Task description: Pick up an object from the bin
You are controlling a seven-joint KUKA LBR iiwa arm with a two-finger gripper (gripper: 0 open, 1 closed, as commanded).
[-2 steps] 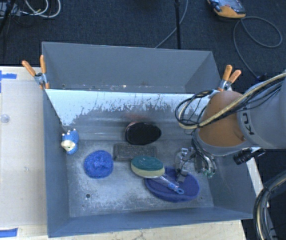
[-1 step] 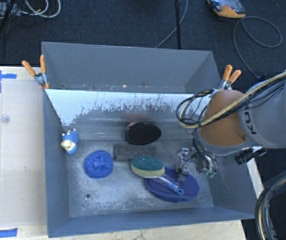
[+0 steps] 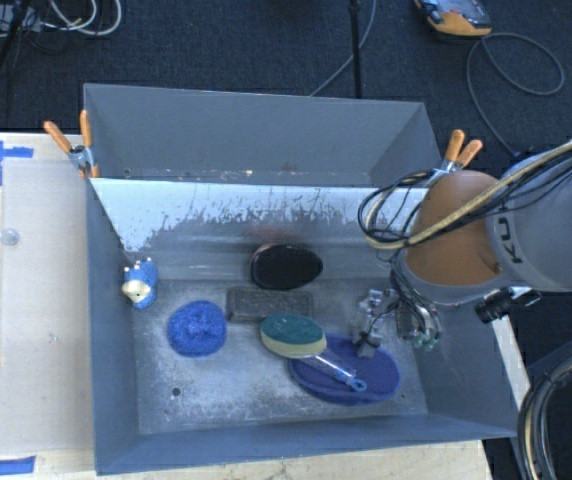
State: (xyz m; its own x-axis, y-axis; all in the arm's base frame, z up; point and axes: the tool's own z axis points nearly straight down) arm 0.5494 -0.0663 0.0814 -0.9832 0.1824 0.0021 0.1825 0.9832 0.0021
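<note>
My gripper [image 3: 369, 330] hangs low at the right side of the bin, its fingertips just above the right part of a flat blue-purple cloth-like piece [image 3: 358, 376] with a small blue handle-like thing [image 3: 338, 372] lying on it. Nothing shows between the fingers, which stand slightly apart. Left of the gripper lies an oval sponge [image 3: 293, 336] with a teal top and a pale yellow underside, overlapping the cloth's left edge. Behind the sponge is a dark grey rectangular block [image 3: 269, 302].
A black oval disc [image 3: 286, 266] lies near the back wall. A round blue scrubby ball [image 3: 197, 328] sits left of centre. A small blue and white toy figure [image 3: 140, 284] rests at the left wall. The arm's orange cover and cables hang above the bin's right rim.
</note>
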